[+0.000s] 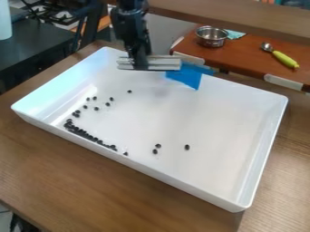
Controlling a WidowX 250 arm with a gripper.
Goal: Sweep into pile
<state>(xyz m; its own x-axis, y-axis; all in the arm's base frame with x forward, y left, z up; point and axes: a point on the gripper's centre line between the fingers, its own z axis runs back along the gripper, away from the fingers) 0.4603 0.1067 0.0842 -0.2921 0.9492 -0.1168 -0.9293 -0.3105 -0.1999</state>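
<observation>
Wooden table (79, 181) lies under the tray (224, 122), with darker furniture behind. Leftmost, well apart from the gripper (142, 63), a pale cylinder (5, 20) is cut off by the view's edge above a black top (36, 45); beyond it are dark shapes too jumbled to name. Below and left of the gripper, the beans (84, 133) lie in a dark line along the tray's near wall, so packed that single ones are hard to make out. Loose ones trail up toward the gripper, the nearest just below and left of it. The gripper hangs from the top edge over the tray's far side, its arm cut off above; whether it stands wide or narrow I can't tell. Grey bars cross its front. At their right end is blue tape (192, 78), stuck over the tray's far wall. Below the gripper, well apart, two beans lie close together and another sits to their right. Behind and right of the gripper, a red-brown top (248, 56) holds a steel bowl (211, 37), a teal cloth (236, 34) partly behind the bowl, and a spoon (283, 59) with a yellow-green handle.
</observation>
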